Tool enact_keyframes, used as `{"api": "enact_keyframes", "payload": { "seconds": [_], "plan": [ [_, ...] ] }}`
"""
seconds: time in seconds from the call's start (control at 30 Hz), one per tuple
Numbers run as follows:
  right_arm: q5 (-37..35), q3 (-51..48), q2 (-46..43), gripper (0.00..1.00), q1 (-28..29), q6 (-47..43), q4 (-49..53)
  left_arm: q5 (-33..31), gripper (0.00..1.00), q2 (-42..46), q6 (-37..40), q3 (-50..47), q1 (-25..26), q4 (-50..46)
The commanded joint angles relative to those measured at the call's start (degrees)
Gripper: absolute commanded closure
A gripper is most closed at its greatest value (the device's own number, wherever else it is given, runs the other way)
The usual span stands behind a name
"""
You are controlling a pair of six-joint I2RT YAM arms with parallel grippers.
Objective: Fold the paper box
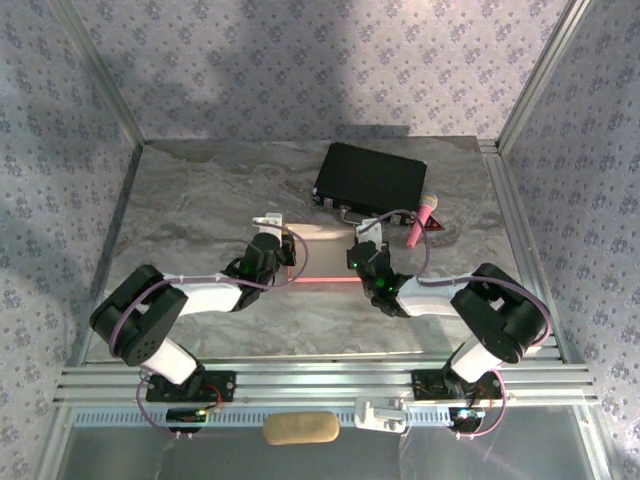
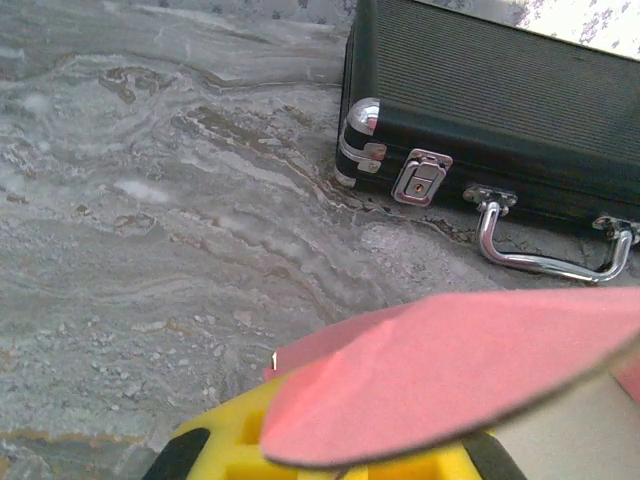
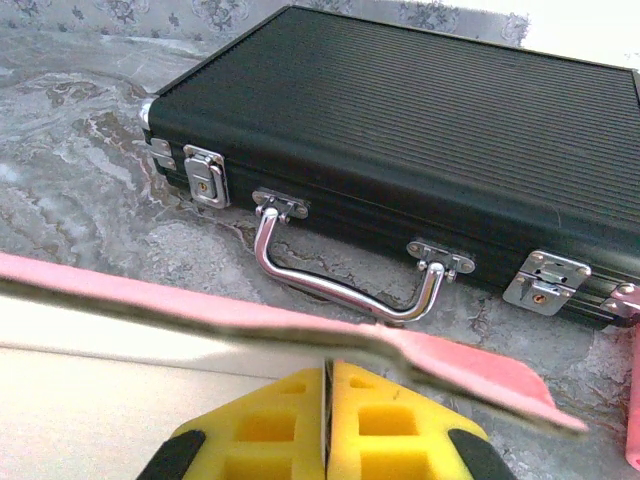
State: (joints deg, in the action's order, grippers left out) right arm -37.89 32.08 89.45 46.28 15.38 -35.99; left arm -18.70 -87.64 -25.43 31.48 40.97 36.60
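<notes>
The paper box (image 1: 312, 243) lies half folded in the middle of the table, its pale inside facing up and a salmon-pink edge along its near side. My left gripper (image 1: 270, 247) holds its left end. In the left wrist view a pink flap (image 2: 450, 370) arches over the yellow fingers (image 2: 215, 442), which sit together beneath it. At the right end, my right gripper (image 3: 328, 375) is shut on the card's edge, with a thin sheet in the seam between the pads. The pink rim (image 3: 200, 298) runs across just beyond them.
The black hard case (image 1: 370, 178) with metal latches and a chrome handle (image 3: 340, 290) lies just behind the box. A pink stick microphone (image 1: 422, 218) rests to the right of the case. The marble tabletop (image 2: 150, 200) spreads to the left. A tan pad (image 1: 300, 428) lies beyond the near rail.
</notes>
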Motion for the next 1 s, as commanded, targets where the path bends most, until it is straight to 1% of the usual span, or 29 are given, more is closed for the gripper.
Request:
{"api": "enact_keyframes", "payload": {
  "seconds": [0.0,0.07,0.1,0.17,0.23,0.33,0.5,0.63,0.77,0.83,0.9,0.93,0.97],
  "plan": [
    [1.15,-0.79,1.60,1.00,1.00,-1.06,0.83,6.48,0.98,0.63,-8.86,2.43,1.60,-13.18],
    [0.90,-0.60,1.88,1.00,1.23,-0.71,0.83,7.03,0.98,0.55,-12.58,4.96,1.72,-16.20],
    [0.86,-0.48,1.87,1.00,1.26,-0.57,0.94,7.53,0.98,0.33,-14.10,5.61,1.67,-16.16],
    [0.48,0.05,1.52,1.00,1.25,-0.10,2.26,8.15,0.98,-0.03,-16.07,6.71,1.74,-15.93],
    [0.21,0.57,0.86,1.00,1.23,0.09,3.52,8.11,0.98,-0.21,-17.19,8.16,1.75,-17.65],
    [0.32,0.51,-0.36,1.00,1.10,-0.08,3.78,6.48,0.98,-0.67,-16.53,9.19,2.07,-20.16],
    [0.71,0.19,-0.24,1.00,0.82,-0.26,4.08,6.43,0.98,-3.33,-15.23,4.81,3.03,-13.85],
    [-0.21,-0.35,-0.58,1.00,1.02,0.41,5.47,2.17,0.98,-4.43,-12.14,3.42,6.12,-13.06],
    [-1.14,-0.68,-2.80,1.00,1.09,2.71,9.42,-0.41,0.98,-3.93,-11.61,2.14,7.31,-13.21],
    [-1.58,0.61,-4.60,0.92,1.33,4.63,14.41,-2.63,0.98,-3.03,-10.89,2.58,8.04,-15.56],
    [-3.34,2.90,-6.88,0.72,1.98,8.67,22.64,-4.16,0.98,-2.86,-10.82,4.22,8.46,-19.69],
    [-3.56,3.44,-7.85,0.65,2.21,9.77,25.07,-4.29,0.98,-3.09,-10.82,4.62,8.61,-20.37],
    [-3.09,3.82,-8.99,0.60,2.50,10.67,27.07,-4.25,0.99,-3.37,-10.93,4.85,8.65,-20.59]
  ]
}}
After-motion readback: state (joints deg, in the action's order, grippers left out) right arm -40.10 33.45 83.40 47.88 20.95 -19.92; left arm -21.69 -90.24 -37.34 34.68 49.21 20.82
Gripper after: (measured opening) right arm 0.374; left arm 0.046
